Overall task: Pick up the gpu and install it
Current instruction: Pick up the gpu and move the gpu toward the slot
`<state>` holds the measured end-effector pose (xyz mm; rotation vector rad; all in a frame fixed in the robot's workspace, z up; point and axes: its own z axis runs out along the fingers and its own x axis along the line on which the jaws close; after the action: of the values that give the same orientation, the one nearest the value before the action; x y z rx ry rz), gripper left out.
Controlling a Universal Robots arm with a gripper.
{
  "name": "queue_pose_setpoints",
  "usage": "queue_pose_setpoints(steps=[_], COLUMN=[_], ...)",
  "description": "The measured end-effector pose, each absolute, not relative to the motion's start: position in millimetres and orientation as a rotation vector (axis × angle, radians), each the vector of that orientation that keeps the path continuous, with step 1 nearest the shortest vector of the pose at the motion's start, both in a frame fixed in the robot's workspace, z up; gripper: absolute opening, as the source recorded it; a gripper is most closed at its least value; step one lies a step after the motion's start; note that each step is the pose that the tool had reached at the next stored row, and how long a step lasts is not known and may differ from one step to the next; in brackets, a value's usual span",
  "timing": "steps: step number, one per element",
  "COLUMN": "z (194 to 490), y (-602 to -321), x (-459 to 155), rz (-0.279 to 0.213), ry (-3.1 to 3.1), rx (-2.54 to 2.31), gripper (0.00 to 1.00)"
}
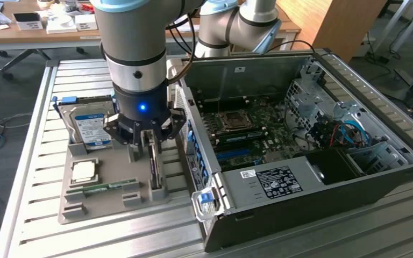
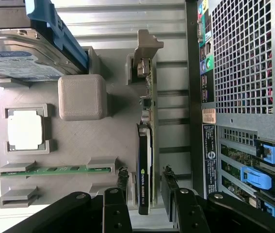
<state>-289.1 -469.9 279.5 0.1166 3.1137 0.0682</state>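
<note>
The pincer [image 1: 149,146] is straddling the gpu [image 1: 154,169] with its jaws part open, gripping nothing. The gpu is standing on edge in the grey holder [image 1: 97,204] on the bench [image 1: 34,161], beside the open computer case [image 1: 300,161]. For a sound grasp, the fingers [image 2: 122,179] should be closing squarely on both card faces, centred along its length. The pincer is covering the card's top in the exterior view, and its seating in the holder is hard to make out

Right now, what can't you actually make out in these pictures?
- Faces of the gpu: wrist view, seen edge-on.
- Top of the gpu: exterior view, gripper covers it.
- hard drive, partly: exterior view, behind the arm.
- computer case: wrist view, cut off by picture edge.
</note>
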Motion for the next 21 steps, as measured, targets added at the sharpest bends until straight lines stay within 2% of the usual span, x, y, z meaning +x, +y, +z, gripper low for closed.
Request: queue_pose_setpoints(steps=[21], z=[268.5], y=[-469.9], x=[-289.0], rz=[0.068], ry=[3.114], rx=[0.117], gripper=[0.42])
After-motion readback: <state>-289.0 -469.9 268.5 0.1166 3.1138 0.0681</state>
